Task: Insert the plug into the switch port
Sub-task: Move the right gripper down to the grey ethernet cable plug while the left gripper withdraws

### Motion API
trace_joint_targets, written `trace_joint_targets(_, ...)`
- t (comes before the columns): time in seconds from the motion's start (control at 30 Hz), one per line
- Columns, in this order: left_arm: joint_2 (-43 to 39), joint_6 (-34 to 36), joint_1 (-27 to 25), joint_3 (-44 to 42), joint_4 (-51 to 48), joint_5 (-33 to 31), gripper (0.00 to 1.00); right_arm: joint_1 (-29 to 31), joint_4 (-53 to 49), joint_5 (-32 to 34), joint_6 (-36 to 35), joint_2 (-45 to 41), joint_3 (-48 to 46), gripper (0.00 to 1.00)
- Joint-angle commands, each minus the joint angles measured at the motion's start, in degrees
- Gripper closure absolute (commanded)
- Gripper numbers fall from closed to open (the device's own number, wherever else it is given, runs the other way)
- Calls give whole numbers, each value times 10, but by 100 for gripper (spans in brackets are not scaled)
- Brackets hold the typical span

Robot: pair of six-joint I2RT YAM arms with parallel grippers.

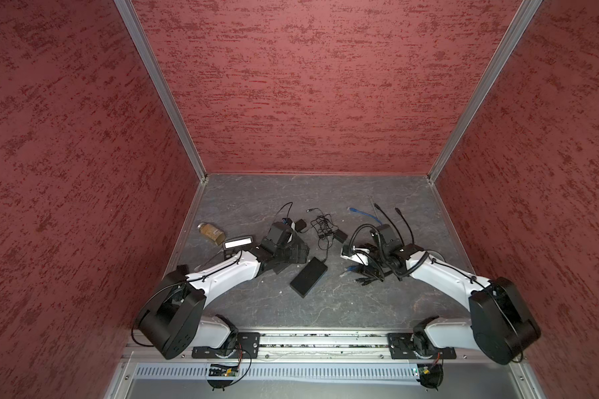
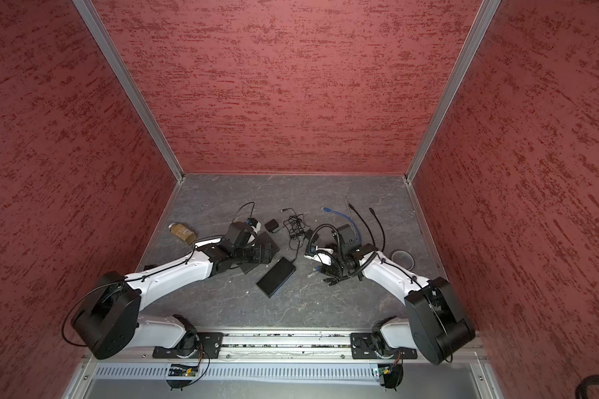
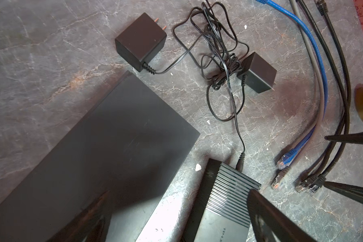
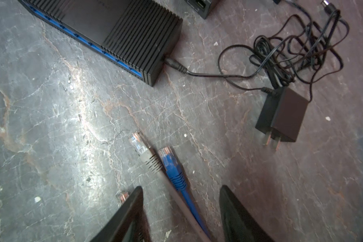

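Top view first: the switch [image 1: 308, 276] lies flat in the middle of the tabletop [image 1: 377, 311], set at an angle. The left arm [image 1: 229, 269] reaches in from 8 o'clock and the right arm [image 1: 440, 273] from 4 o'clock. A bunch of cable ends [image 1: 358, 277] sits at the switch's 3 o'clock, under the right arm's wrist. A tangled cord [image 1: 322, 224] lies at its 12 o'clock, and a jar [image 1: 211, 233] is out at 10 o'clock.

Over to the left wrist view: the left pincer [image 3: 176, 194] hangs spread wide with nothing between its fingers. It's above the switch's ribbed end and a flat black box [image 3: 92, 157] (side by side, with a strip of tabletop between). A power lead [image 3: 240, 161] is seated in the switch's end.

Now the right wrist view: the right pincer [image 4: 181, 187] is spread, straddling the grey and blue cables without pinching either. The grey plug [image 4: 137, 144] and blue plug [image 4: 168, 157] lie together on the tabletop just beyond its fingertips. Both are well apart from the switch's blue port strip, and neither is in a port.
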Motion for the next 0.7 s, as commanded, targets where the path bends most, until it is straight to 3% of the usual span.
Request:
trace_joint_targets(0.0,5,2,-2,-3,13,2,0,3,16,-29,-30,11,-2,45)
trace_joint_targets(0.17,14,8,-2,2,9,-3,0,3,8,-33,-37,35,-1,59)
trace_joint_targets(0.67,26,17,2,4,1,-12,0,8,17,-59,-38,58,-8,66)
